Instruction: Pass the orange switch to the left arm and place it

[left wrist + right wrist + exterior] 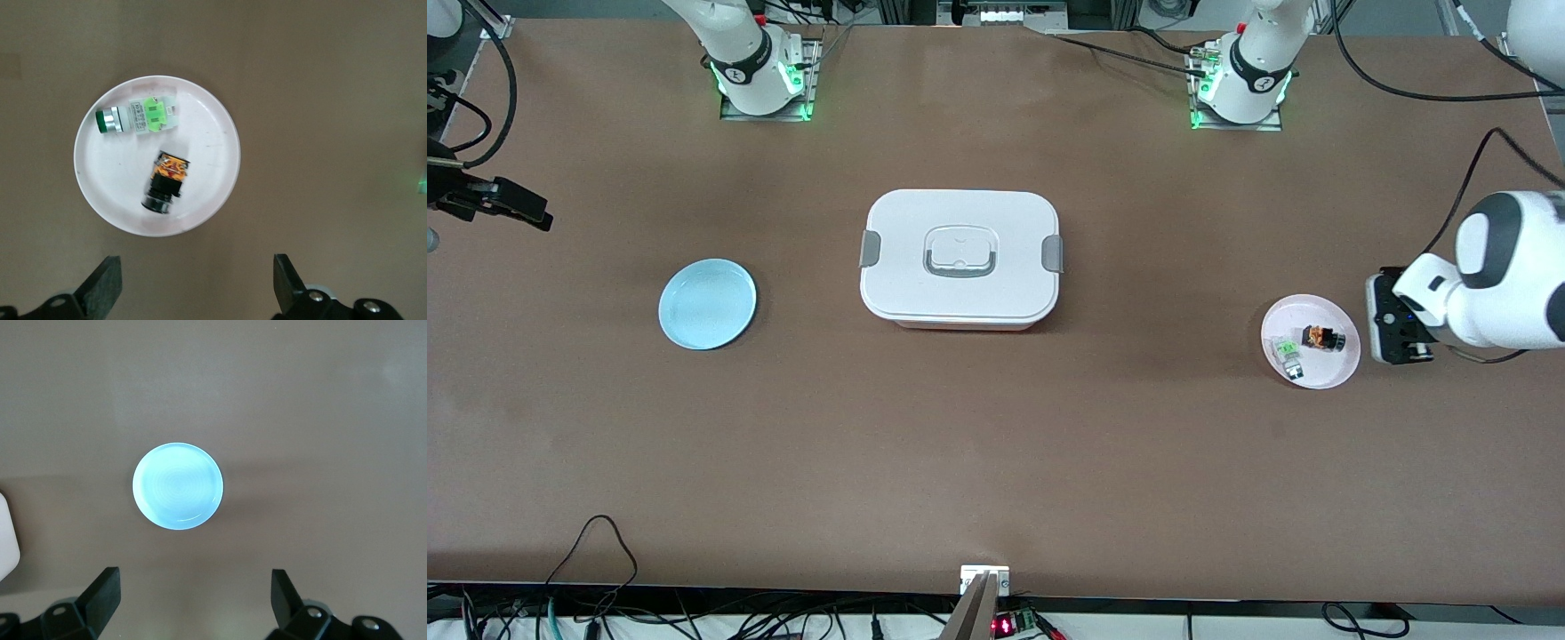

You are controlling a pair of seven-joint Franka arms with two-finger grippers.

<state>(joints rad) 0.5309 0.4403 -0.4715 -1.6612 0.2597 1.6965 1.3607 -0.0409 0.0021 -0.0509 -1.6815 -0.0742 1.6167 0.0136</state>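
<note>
The orange switch (1321,337) lies on its side on a pale pink plate (1348,357) toward the left arm's end of the table. In the left wrist view the orange switch (167,182) shows its black body and orange part on the plate (210,157). My left gripper (1400,342) hangs open and empty over the table beside that plate; it is also open in the left wrist view (198,287). My right gripper (525,209) is open and empty, high up toward the right arm's end (197,603). The white box (960,258) stands mid-table.
A clear-and-green switch (1288,353) lies on the pink plate beside the orange one, also in the left wrist view (137,118). An empty light blue plate (707,304) sits toward the right arm's end, also in the right wrist view (177,485). A box corner (5,540) shows there too.
</note>
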